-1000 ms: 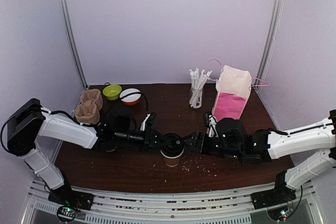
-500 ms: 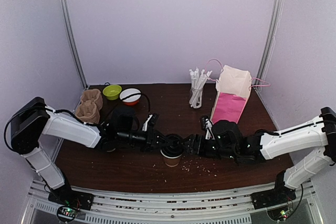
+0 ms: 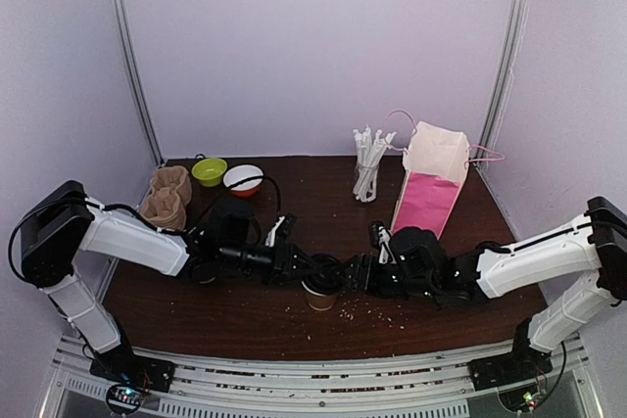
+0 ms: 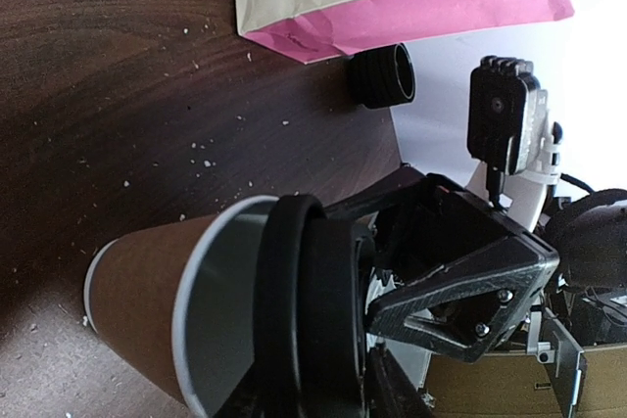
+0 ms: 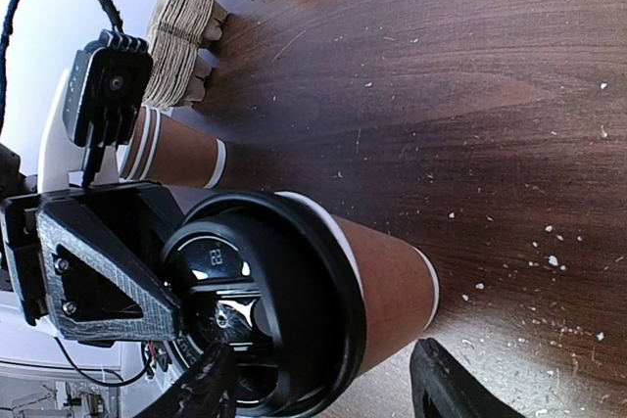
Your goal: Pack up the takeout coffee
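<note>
Item: takeout coffee, brown paper cup under black lid, upright mid-table between both arms; likely light, thin-walled, crushable, best held gently round the body; right fingers spread wide astride it, left gripper by the lid, its fingers' state indiscernible.

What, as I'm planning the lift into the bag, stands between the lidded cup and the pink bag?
The right arm's wrist lies across the line from the takeout coffee to the pink bag, and a black lid stack sits at its foot.
</note>
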Controlling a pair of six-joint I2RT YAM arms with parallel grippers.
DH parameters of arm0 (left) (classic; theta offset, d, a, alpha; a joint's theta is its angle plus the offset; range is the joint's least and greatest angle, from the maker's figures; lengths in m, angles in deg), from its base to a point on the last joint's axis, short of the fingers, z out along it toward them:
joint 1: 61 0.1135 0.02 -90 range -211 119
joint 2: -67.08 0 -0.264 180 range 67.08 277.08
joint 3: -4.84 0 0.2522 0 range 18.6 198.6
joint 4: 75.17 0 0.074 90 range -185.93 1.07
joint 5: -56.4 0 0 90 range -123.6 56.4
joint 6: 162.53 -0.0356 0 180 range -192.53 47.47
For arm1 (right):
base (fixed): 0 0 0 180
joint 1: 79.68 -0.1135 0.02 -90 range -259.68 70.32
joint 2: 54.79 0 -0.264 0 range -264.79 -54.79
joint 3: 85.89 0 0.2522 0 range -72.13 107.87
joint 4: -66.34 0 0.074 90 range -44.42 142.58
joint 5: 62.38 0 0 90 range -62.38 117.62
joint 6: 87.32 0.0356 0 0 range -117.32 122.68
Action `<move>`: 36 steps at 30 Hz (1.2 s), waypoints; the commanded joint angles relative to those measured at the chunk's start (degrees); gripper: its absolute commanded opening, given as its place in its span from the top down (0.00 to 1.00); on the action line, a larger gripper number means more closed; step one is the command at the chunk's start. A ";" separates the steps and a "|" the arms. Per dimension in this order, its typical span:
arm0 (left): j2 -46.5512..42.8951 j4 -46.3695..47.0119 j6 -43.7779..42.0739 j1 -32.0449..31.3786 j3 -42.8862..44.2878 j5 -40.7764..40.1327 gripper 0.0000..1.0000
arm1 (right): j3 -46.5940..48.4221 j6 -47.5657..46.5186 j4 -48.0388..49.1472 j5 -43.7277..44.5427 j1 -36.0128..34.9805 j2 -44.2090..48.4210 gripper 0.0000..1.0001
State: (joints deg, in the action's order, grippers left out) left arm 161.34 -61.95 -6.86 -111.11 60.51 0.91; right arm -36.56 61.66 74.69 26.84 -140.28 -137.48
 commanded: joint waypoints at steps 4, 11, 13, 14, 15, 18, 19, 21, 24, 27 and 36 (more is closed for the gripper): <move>-0.92 -1.76 -2.47 -0.36 2.50 -0.40 0.65 | -0.42 0.61 1.47 -0.73 0.33 -0.54 0.40; -2.34 -4.71 -4.26 -0.26 2.99 -1.63 0.56 | -0.30 0.81 1.27 -0.64 0.30 -1.38 0.43; -2.70 -5.43 -4.64 -0.33 3.05 -1.94 0.53 | -0.29 0.95 1.48 -0.68 0.39 -1.69 0.44; -2.89 -5.80 -4.96 -0.36 3.15 -2.00 0.51 | -0.30 0.96 1.57 -0.71 0.32 -1.82 0.44; -3.00 -6.28 -5.26 -0.27 3.32 -2.13 0.50 | -0.27 1.04 1.68 -0.73 0.36 -1.92 0.44; -3.41 -7.66 -6.02 -0.36 3.82 -2.51 0.46 | -0.17 1.04 1.71 -0.79 0.37 -2.18 0.44; -3.58 -8.22 -6.35 -0.29 4.06 -2.63 0.44 | -0.09 1.05 1.71 -0.77 0.31 -2.32 0.45; -3.92 -9.23 -6.92 -0.30 4.38 -2.95 0.42 | -0.12 1.09 1.70 -0.85 0.30 -2.46 0.45; -4.51 -10.97 -7.98 -0.25 5.02 -3.45 0.39 | 0.02 1.16 1.71 -0.81 0.39 -2.67 0.45; -5.04 -13.03 -9.55 -0.30 6.02 -3.89 0.34 | 0.12 1.09 1.62 -0.81 0.37 -2.79 0.45; -6.34 -17.41 -11.80 -0.31 7.35 -5.15 0.24 | 0.62 1.00 1.62 -0.98 0.31 -3.20 0.45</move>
State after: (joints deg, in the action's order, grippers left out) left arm 157.21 -77.73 -16.37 -111.22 66.10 -3.09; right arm -36.52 62.69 77.33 25.86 -140.28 -139.63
